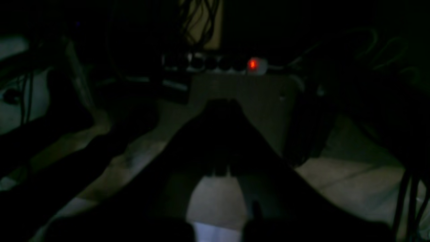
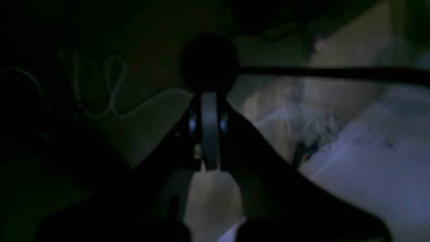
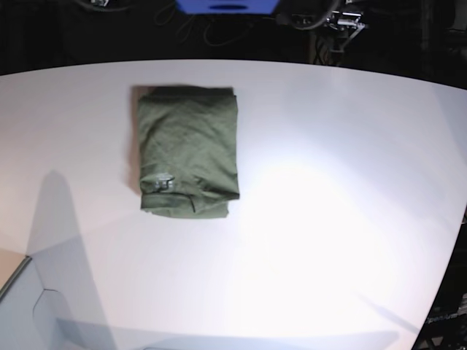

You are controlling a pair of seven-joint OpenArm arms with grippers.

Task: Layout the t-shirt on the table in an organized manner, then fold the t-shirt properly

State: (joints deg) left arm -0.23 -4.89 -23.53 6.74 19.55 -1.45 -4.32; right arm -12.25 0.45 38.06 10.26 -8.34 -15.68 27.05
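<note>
We see the shirt [image 3: 187,149] lying on the table [image 3: 336,219] as a neat rectangular packet, left of centre and toward the far edge in the base view. Its long axis runs near to far; the far edge is square and crisp, while the near edge is rounder, with a small label or tag showing near the near-left corner. It looks already folded, so we judge the task close to done, with at most a tidy-up left.

Neither arm appears over the table in the base view; only faint shadows fall on the near-left part of the white top. Both wrist views are dark and point away from the shirt. The left claw [image 1: 221,104] shows as a black wedge with its tips meeting, nothing between them, aimed toward a power strip [image 1: 218,64] with a red lamp. The right claw [image 2: 210,131] likewise has its jaws drawn together and holds nothing, with pale cables [image 2: 114,87] and clutter beyond it.

The relation that matters: the shirt sits on the left half of the base view, which is the side of the arm carrying the right wrist camera. So we judge the right arm the nearer one for any last touch. It would have to reach far and inward, meeting the packet along its long left side rather than its short near end.
</note>
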